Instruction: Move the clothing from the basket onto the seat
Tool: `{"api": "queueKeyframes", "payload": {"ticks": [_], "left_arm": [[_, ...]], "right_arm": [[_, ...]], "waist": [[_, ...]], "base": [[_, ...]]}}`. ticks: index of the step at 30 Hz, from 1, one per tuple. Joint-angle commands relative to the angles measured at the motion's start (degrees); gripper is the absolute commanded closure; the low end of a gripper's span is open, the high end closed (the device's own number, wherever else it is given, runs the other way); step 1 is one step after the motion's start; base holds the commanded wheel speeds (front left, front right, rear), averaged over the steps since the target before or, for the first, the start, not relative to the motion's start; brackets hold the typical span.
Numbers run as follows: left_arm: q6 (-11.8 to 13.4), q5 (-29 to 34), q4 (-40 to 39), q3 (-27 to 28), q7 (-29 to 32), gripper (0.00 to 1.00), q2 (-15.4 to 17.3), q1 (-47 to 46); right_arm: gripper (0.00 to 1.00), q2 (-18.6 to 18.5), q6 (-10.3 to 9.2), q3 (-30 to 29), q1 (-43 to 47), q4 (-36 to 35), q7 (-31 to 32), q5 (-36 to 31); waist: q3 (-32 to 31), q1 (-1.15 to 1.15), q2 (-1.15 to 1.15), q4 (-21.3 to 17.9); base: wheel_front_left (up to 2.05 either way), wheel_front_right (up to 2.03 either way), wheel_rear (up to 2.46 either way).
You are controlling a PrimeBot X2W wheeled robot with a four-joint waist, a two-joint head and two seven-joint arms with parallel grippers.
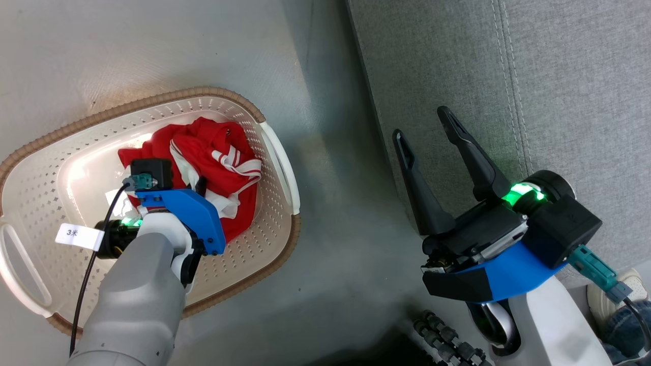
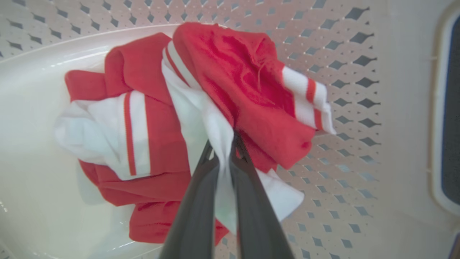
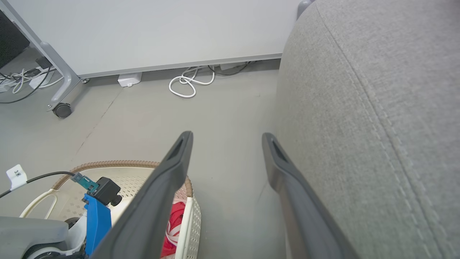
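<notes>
Red clothing (image 1: 208, 162) with white stripes lies bunched in the cream basket (image 1: 40, 173) on the floor at the left. My left gripper (image 2: 222, 142) reaches down into the basket and is shut on a white fold of the clothing (image 2: 248, 90), the two dark fingers pinching the fabric between them. My right gripper (image 1: 422, 122) hangs open with nothing between its fingers, at the front edge of the grey seat (image 1: 559, 76). In the right wrist view the right gripper (image 3: 226, 138) points over the floor, with the seat (image 3: 377, 108) to its right and the basket (image 3: 190, 212) at lower left.
Bare grey floor (image 1: 330, 213) separates the basket from the seat. A white board on castors (image 3: 63, 109) and loose cables (image 3: 190, 82) stand beyond the basket. A shoe (image 1: 615, 295) and dark fabric sit at lower right.
</notes>
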Motion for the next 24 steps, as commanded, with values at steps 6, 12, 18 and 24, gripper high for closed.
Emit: {"api": "queueKeyframes", "payload": {"ticks": [6,12,18,24], "left_arm": [[-0.2,-1.1,0.3,-0.3,-1.0,1.0,0.9,-1.3],[-0.2,-2.3,0.0,-1.1,-2.3,1.0,0.5,0.7],[-0.2,-4.0,-2.2,-3.3,-4.1,1.0,-0.1,3.7],[-0.2,-6.5,-5.7,-6.4,-6.7,1.0,-0.8,7.8]], "right_arm": [[0.0,0.0,0.01,1.2,-1.7,0.8,-0.7,0.8],[0.0,0.0,0.01,2.4,-3.2,3.6,-1.7,1.5],[0.0,0.0,0.01,2.7,-3.4,6.7,-1.9,2.0],[0.0,0.0,0.01,2.2,-1.8,9.1,-1.3,1.7]], "waist": [[-0.8,0.0,0.0,-0.4],[-5.4,0.0,0.0,0.6],[-12.7,0.0,0.0,3.0],[-20.8,0.0,0.0,6.0]], "base": [[0.0,0.0,0.0],[0.0,0.0,0.0],[0.0,0.0,0.0],[0.0,0.0,0.0]]}}
